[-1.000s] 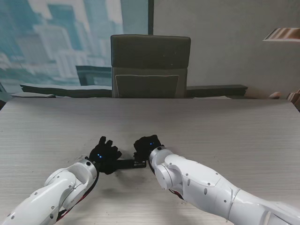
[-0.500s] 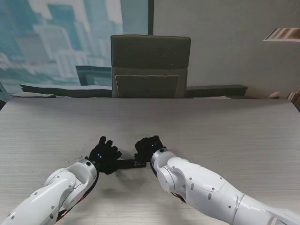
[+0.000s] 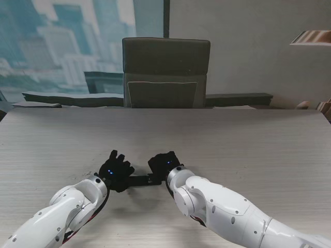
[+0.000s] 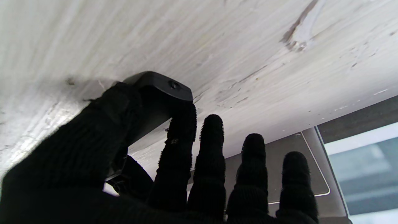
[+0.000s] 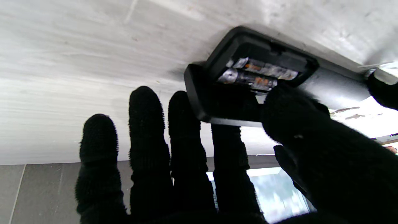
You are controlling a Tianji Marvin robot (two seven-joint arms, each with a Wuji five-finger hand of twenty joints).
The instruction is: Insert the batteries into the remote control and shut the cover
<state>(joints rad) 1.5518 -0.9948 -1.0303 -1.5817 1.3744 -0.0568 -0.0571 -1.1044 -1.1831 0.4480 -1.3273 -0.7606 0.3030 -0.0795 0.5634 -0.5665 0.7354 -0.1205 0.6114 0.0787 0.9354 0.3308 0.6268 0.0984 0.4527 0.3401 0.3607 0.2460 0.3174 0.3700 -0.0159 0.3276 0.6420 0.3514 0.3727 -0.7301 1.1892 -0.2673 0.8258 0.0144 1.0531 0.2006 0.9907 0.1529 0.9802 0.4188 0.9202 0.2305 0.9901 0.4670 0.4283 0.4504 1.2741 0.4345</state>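
Nearest to me, 2 white arms rise from the bottom corners, each one ending in a black gloved hand. The left hand (image 3: pixel 115 173) and the right hand (image 3: pixel 164 162) meet near the middle of the table (image 3: pixel 248 150), on its nearer part. Between the 2 hands lies 1 black remote control (image 3: pixel 139 181), flat on the table, with 1 end in each hand.

The left hand grasps its end between the thumb and the index finger; the other 3 fingers (image 4: pixel 254 161) are straight and free. On the right side, the compartment is open and 2 batteries (image 5: pixel 255 74) lie side by side in it. The right hand pinches 1 black cover (image 5: pixel 224 102) at that end, thumb against index finger; 3 fingers (image 5: pixel 146 130) stay stretched.

Farther from me, behind the table, stands 1 dark chair (image 3: pixel 165 72).
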